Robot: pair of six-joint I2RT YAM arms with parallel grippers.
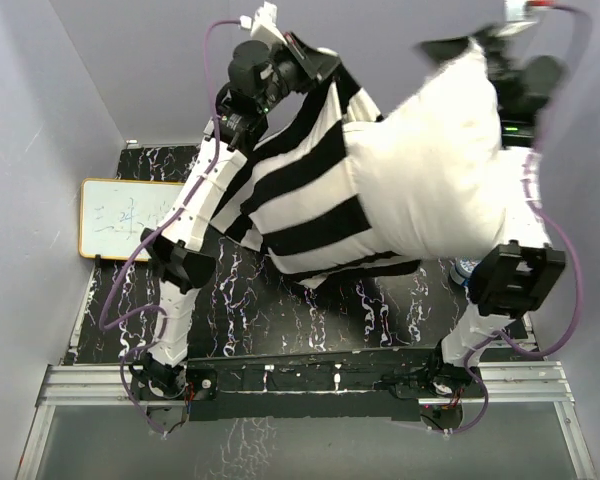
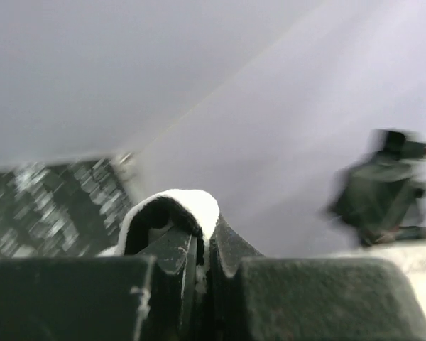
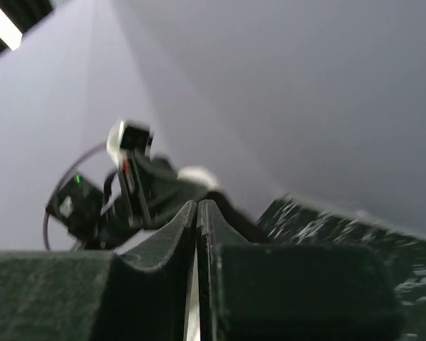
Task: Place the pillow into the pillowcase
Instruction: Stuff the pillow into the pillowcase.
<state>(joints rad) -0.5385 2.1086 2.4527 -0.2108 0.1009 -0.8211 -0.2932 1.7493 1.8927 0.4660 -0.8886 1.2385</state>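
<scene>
left gripper pinches a striped edge of the pillowcase. right gripper is pressed together, probably on a corner of the pillow (the catch itself is hidden). the pillow hangs between them, long axis gripper to gripper, left end in the pillowcase, bare end nearest the right gripper.

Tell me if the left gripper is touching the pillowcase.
Touching. The left wrist view shows a fold of the pillowcase pinched between the shut fingers of the left gripper. In the top view the striped cloth hangs from it.
</scene>
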